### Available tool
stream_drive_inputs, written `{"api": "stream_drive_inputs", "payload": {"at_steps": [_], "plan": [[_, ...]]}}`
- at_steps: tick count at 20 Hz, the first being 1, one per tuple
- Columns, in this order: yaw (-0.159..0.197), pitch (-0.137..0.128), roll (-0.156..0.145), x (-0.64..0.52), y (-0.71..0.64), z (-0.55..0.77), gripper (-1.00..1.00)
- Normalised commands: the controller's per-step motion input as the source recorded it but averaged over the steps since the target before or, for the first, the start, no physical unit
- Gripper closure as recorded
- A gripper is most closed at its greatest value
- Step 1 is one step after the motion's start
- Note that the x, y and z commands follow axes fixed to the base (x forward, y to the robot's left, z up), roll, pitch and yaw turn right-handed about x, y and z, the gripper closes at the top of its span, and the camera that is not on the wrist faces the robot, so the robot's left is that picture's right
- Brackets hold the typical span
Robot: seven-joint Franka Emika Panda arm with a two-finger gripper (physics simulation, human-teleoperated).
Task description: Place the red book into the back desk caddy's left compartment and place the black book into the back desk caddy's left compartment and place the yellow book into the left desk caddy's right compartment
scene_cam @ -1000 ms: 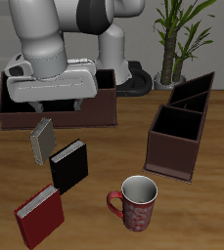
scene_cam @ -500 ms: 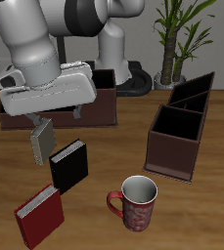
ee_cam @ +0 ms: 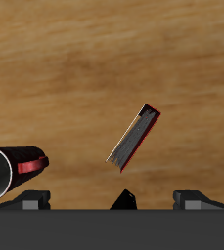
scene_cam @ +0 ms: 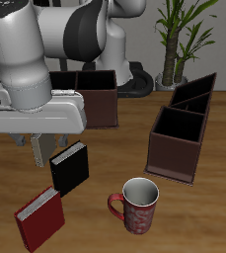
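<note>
My gripper [scene_cam: 33,154] hangs low over the table where the yellow book stands, and the hand hides only the top of that book. The jaws are open; in the wrist view the fingers [ee_cam: 30,200] are wide apart around the gripper [ee_cam: 112,200]. A dark pointed corner shows between them, and I cannot tell which book it belongs to. The black book [scene_cam: 69,166] stands upright just in front of the gripper. The red book [scene_cam: 39,217] [ee_cam: 133,135] stands nearer the front edge. The back desk caddy [scene_cam: 99,99] is partly hidden by the arm. The left desk caddy [scene_cam: 179,138] stands off to the side.
A red and white mug [scene_cam: 137,205] [ee_cam: 6,171] stands near the front edge, between the books and the left desk caddy. A potted plant [scene_cam: 174,35] stands at the back, beyond the caddies.
The gripper has come forward from the back caddy and dropped lower. It now covers the top of the yellow book, which showed before. The other things have not moved.
</note>
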Motion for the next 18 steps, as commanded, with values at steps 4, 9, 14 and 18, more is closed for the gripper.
{"api": "stream_drive_inputs", "payload": {"at_steps": [4, 9, 14, 18], "plan": [[-0.055, -0.006, -0.103, 0.21, -0.04, -0.24, -1.00], [-0.064, 0.031, -0.091, 0.19, 0.05, -0.35, -1.00], [-0.032, 0.011, 0.038, 0.10, 0.14, -0.25, -1.00], [-0.069, -0.003, -0.027, 0.15, -0.14, -0.12, -1.00]]}}
